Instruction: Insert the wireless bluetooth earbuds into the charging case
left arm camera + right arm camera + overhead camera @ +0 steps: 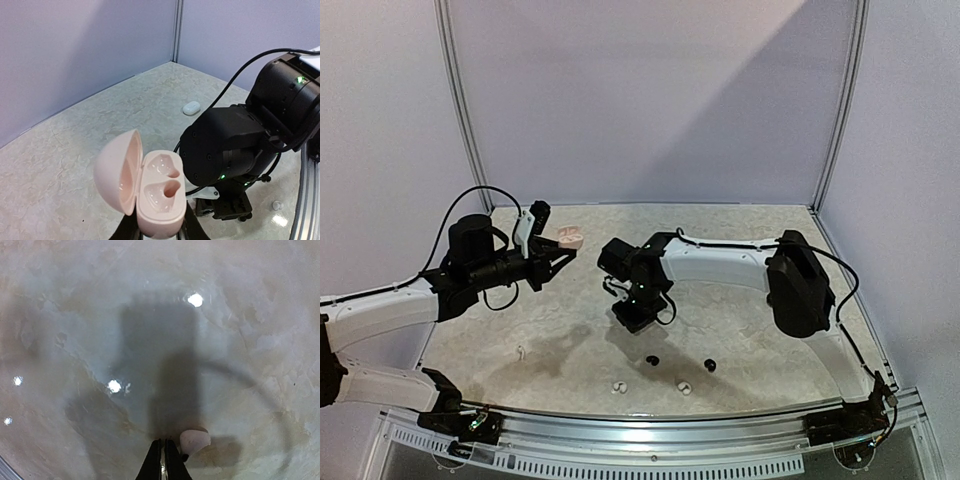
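My left gripper (560,250) is shut on an open pink charging case (160,195), held up above the table. Its lid (119,171) stands tilted back and both wells are empty. My right gripper (163,442) points down close over the table, in the middle (630,320), with its jaws shut and nothing visible between them. A pink earbud (195,441) lies against the outer side of the right finger. More earbuds lie near the front: white ones (521,351) (618,387) (684,387) and black ones (652,360) (709,365).
A closed white case (191,107) lies on the marble table (750,340) beyond the right arm's wrist (225,145). Pale walls close the back and both sides. A metal rail (670,425) runs along the front edge.
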